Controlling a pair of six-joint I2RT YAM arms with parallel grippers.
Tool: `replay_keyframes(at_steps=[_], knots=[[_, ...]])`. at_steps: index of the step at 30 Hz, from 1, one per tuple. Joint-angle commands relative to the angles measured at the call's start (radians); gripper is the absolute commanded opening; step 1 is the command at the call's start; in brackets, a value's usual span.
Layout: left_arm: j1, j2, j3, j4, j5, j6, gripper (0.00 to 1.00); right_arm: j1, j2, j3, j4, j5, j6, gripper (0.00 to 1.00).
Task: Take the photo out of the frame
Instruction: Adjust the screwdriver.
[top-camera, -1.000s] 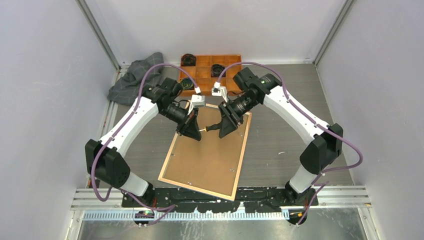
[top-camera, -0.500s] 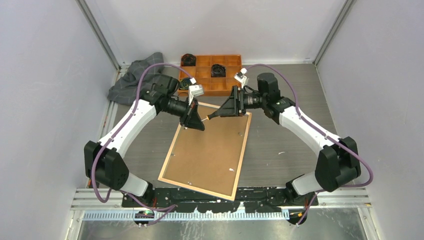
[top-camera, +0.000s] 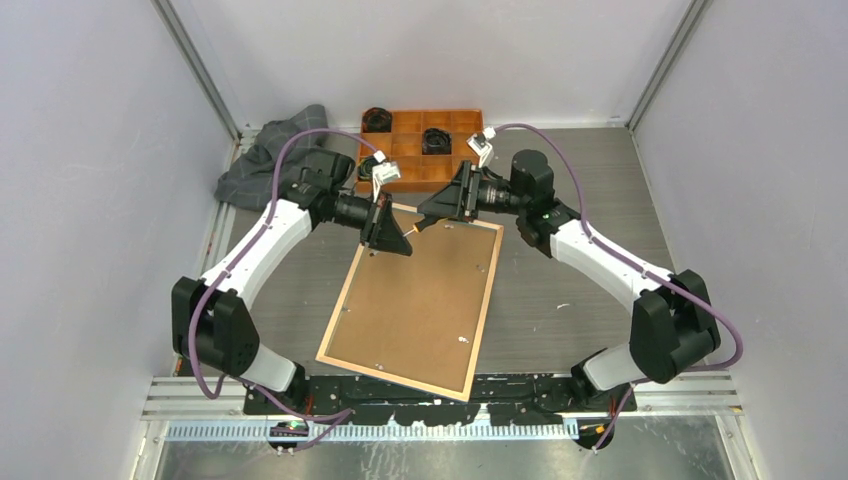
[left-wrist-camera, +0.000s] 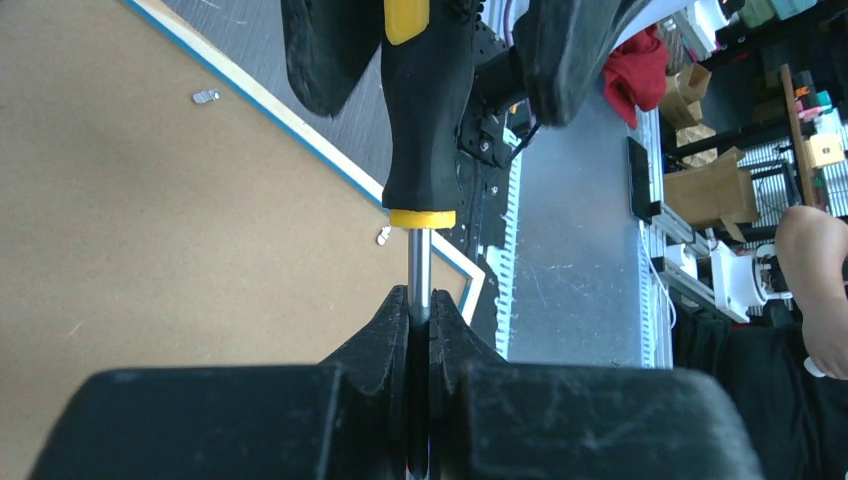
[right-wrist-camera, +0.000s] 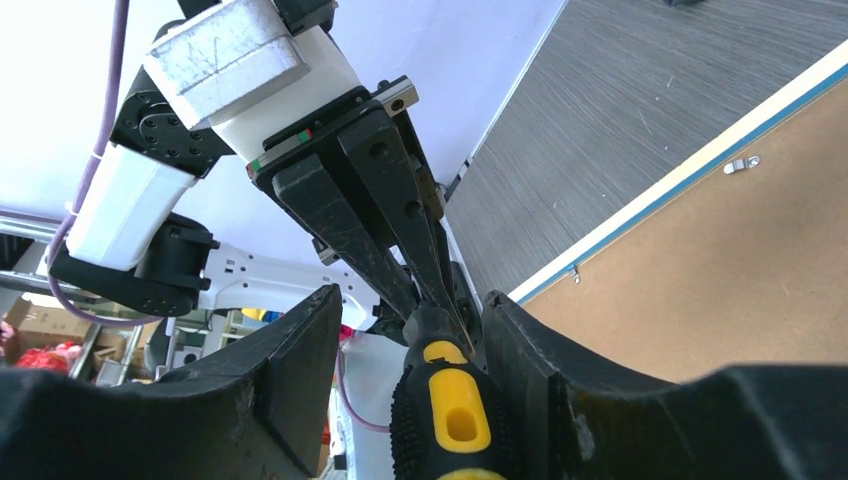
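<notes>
The frame (top-camera: 486, 310) lies face down on the table, light rim up, with a brown backing board (top-camera: 415, 300) filling it. The photo is hidden beneath the board. Over the frame's far edge a black-and-yellow screwdriver (top-camera: 418, 228) hangs between both grippers. My left gripper (left-wrist-camera: 420, 310) is shut on its metal shaft (left-wrist-camera: 419, 265). My right gripper (right-wrist-camera: 412, 300) stands open around the handle (right-wrist-camera: 455, 410), with a gap on one side. The frame's blue border (left-wrist-camera: 300, 135) and small metal clips (right-wrist-camera: 740, 163) show in the wrist views.
An orange compartment tray (top-camera: 415, 150) holding dark round parts sits just behind the frame. A grey cloth (top-camera: 265, 160) lies at the back left. Enclosure walls stand close on the left, right and back.
Both grippers have shifted toward the frame's far edge with the screwdriver between them. The right arm swung outward and lay flatter, and its jaws widened around the handle.
</notes>
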Motion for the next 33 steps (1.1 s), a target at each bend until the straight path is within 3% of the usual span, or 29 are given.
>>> replay_keyframes(at_steps=[1,5,6,9,10,12,13,15,17,19,22,27,29,33], knots=[[0.014,0.002,-0.007,0.110,0.062,-0.065,0.00,0.032,0.001,0.000,0.089,0.014,0.024,0.58],[0.021,0.005,-0.026,0.151,0.062,-0.095,0.00,0.047,0.000,-0.002,0.080,0.034,0.009,0.50],[0.021,0.006,-0.031,0.155,0.061,-0.095,0.00,0.047,0.000,-0.002,0.080,0.038,0.007,0.42],[0.021,0.008,-0.039,0.161,0.058,-0.091,0.00,0.049,-0.003,0.002,0.082,0.051,0.006,0.03],[0.022,0.009,-0.037,0.160,0.053,-0.090,0.00,0.050,-0.005,0.006,0.075,0.051,0.003,0.01],[0.033,0.007,-0.026,0.149,0.030,-0.087,0.01,0.049,-0.010,0.038,-0.005,0.056,-0.035,0.01],[0.046,0.004,-0.019,0.148,0.016,-0.092,0.08,0.049,-0.008,0.081,-0.118,0.068,-0.083,0.01],[0.094,-0.003,-0.001,0.146,-0.007,-0.106,0.41,0.049,0.008,0.196,-0.377,0.114,-0.216,0.01],[0.162,-0.008,0.008,0.152,-0.027,-0.128,0.61,0.046,0.033,0.286,-0.536,0.163,-0.293,0.01],[0.232,-0.011,0.009,0.159,-0.057,-0.144,0.71,0.042,0.059,0.333,-0.609,0.192,-0.314,0.01],[0.302,-0.007,0.001,0.143,-0.187,-0.124,0.77,0.040,0.110,0.382,-0.691,0.254,-0.323,0.01],[0.323,0.041,-0.046,0.151,-0.471,-0.084,0.77,0.055,0.298,0.552,-0.897,0.332,-0.329,0.01],[0.327,0.067,-0.071,0.176,-0.523,-0.081,0.75,0.072,0.406,0.653,-1.002,0.370,-0.332,0.01],[0.328,0.117,-0.080,0.195,-0.590,-0.063,0.73,0.101,0.532,0.736,-1.019,0.324,-0.273,0.01]])
